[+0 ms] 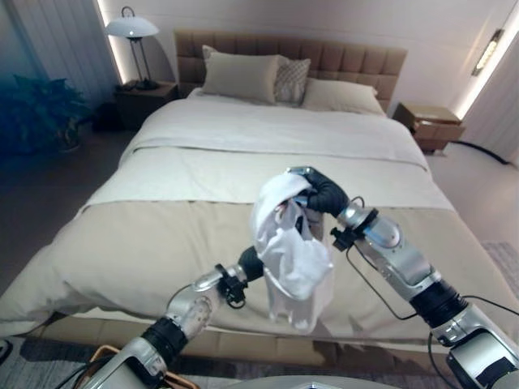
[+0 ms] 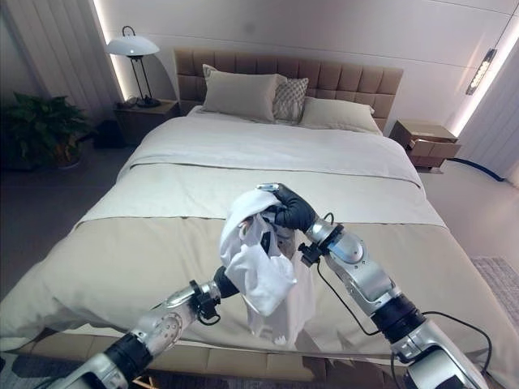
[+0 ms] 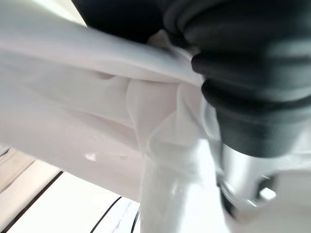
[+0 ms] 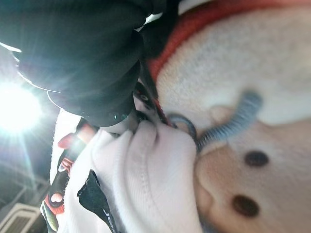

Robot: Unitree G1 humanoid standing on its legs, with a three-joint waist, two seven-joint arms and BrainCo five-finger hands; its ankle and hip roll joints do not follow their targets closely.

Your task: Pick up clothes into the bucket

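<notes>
White garment [image 1: 292, 251]: centre frame, hanging bunched above the bed [image 1: 162, 243] foot.
Right hand [image 1: 323, 193]: curled into its top fold.
Left hand [image 2: 225, 283]: buried in cloth, finger state cannot be told.
Risk: loose hem could slip or snag during transfer.
Bucket: not identifiable; a rim at the lower edge is cut off.

Soft white cloth garment [image 1: 290, 251] with printed patches, matt beige bedspread [image 1: 130, 251], padded fabric headboard [image 1: 340, 57].

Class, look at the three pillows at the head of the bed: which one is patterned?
The middle pillow, standing between the two plain beige ones, carries the diamond pattern.
</notes>
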